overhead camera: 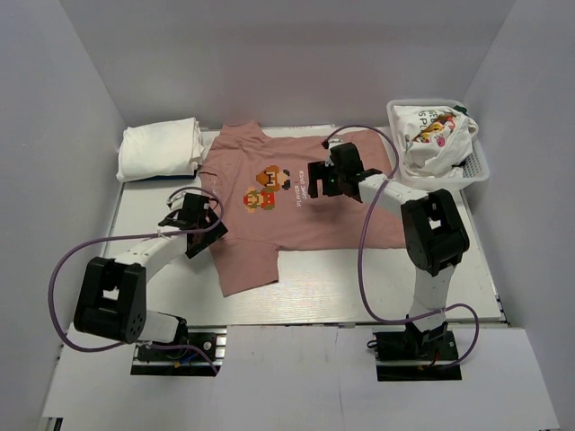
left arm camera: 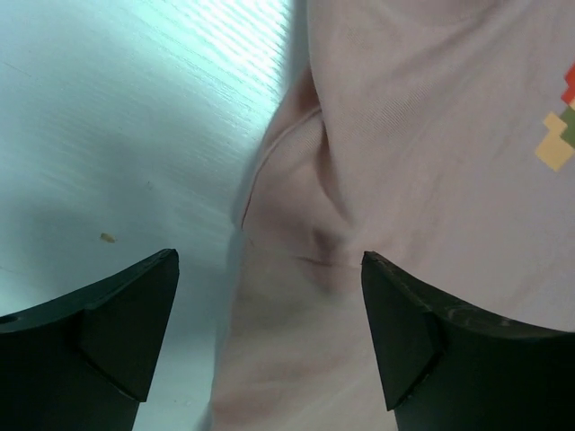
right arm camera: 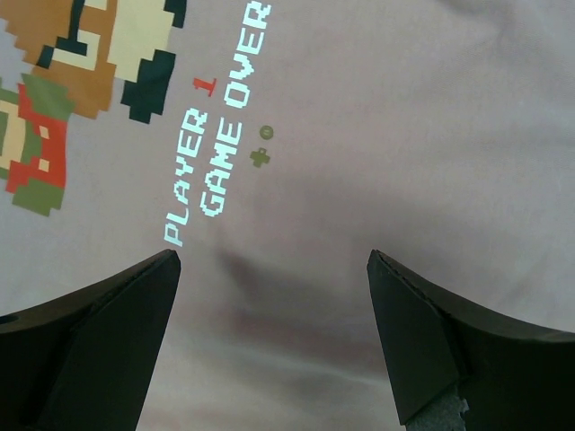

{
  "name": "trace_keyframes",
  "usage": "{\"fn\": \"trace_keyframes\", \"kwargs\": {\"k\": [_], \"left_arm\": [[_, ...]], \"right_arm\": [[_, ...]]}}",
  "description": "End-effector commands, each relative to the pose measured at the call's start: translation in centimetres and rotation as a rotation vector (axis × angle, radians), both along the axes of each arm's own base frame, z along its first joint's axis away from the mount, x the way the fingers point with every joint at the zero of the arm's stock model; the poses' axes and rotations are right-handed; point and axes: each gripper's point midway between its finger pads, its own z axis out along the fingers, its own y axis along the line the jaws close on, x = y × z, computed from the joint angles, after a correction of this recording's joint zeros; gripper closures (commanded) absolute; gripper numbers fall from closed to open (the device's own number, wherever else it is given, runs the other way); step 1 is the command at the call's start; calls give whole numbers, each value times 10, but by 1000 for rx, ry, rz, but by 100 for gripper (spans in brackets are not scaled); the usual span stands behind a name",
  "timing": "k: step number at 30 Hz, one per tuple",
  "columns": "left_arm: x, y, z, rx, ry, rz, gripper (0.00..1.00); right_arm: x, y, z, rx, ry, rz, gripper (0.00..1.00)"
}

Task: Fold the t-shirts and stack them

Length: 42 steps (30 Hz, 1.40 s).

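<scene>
The dusty-pink t-shirt (overhead camera: 287, 215) with two pixel-art figures lies spread flat on the table. My left gripper (overhead camera: 199, 214) is open over its left sleeve edge; in the left wrist view the pink sleeve (left arm camera: 359, 180) lies between the open jaws beside the bare table (left arm camera: 117, 117). My right gripper (overhead camera: 325, 180) is open above the shirt's chest, just right of the print; the right wrist view shows the "PLAYER 1 GAME OVER" text (right arm camera: 216, 135) on the pink fabric (right arm camera: 404, 135). Folded plain white shirts (overhead camera: 160, 148) are stacked at the back left. A white printed shirt (overhead camera: 433, 135) sits crumpled in the basket.
A white plastic mesh basket (overhead camera: 479, 166) stands at the back right. Grey walls enclose the table on three sides. Purple cables loop from both arms over the table's near part.
</scene>
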Motion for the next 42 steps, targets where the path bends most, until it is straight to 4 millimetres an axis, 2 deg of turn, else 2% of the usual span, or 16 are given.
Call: {"fn": "trace_keyframes", "kwargs": {"k": [1, 2, 5, 8, 12, 14, 17, 18, 20, 21, 22, 23, 32, 35, 40, 42], "left_arm": [[21, 8, 8, 3, -73, 75, 10], [24, 8, 10, 0, -86, 76, 10], [24, 34, 5, 80, -53, 154, 16], [28, 41, 3, 85, -55, 168, 19], [29, 44, -6, 74, -55, 157, 26], [33, 41, -10, 55, -53, 128, 26], [39, 27, -16, 3, -63, 63, 36], [41, 23, -19, -14, -59, 51, 46], [43, 14, -20, -41, -62, 0, 58], [43, 12, -20, -50, -61, -6, 85], [43, 12, -20, -50, -61, -6, 98], [38, 13, -21, -46, -34, -5, 100], [21, 28, 35, -43, -44, 161, 100], [12, 29, 26, -48, -12, 180, 100], [-12, 30, -6, -25, 178, 219, 100], [-16, 33, -13, -2, 223, 226, 90]], "right_arm": [[3, -11, -4, -30, -3, -44, 10], [1, -14, -8, -37, 7, -50, 10], [-2, -20, -12, -61, 14, -62, 10], [-1, -29, -15, -82, 14, -85, 10], [-3, -36, -19, -98, 27, -111, 10], [-3, -40, -21, -98, 33, -119, 10], [-6, -43, -23, -96, 39, -126, 10], [-6, -42, -23, -93, 42, -128, 10], [-7, -48, -28, -107, 49, -145, 10], [-9, -50, -31, -110, 58, -154, 10], [-10, -49, -31, -114, 57, -160, 10], [-9, -56, -34, -124, 63, -177, 10], [-15, -63, -54, -96, 150, -240, 10], [-17, -65, -59, -89, 169, -236, 10], [-17, -68, -62, -87, 182, -239, 10], [-16, -68, -59, -82, 180, -233, 10]]}}
